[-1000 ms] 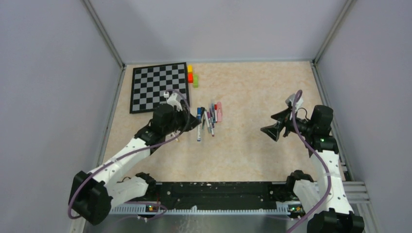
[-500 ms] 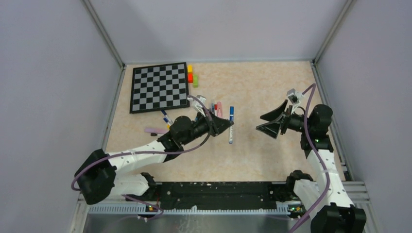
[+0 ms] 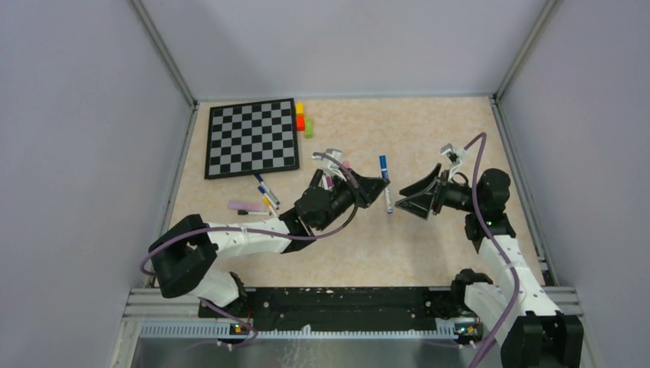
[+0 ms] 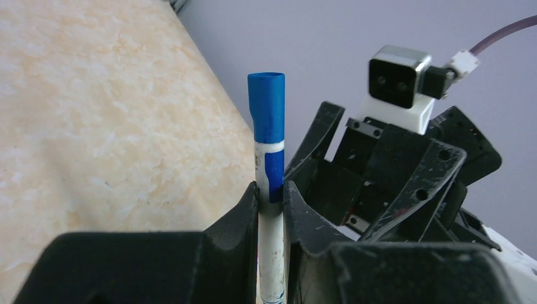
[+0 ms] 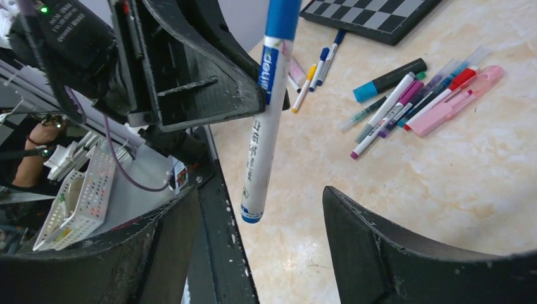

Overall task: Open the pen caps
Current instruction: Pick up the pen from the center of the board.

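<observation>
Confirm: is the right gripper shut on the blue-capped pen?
No: the right gripper stands wide open just right of the pen, which only the left gripper clamps.

Left gripper (image 3: 381, 191) clamped on white-barrelled blue-capped marker (image 3: 385, 175). Right gripper (image 3: 410, 196) spread wide, facing it, just right of marker.

Top ext.: high, rear, looking down. Wrist cams: close-up, facing each other; all share, apparently, the blue-capped pen (image 4: 268, 161).
</observation>
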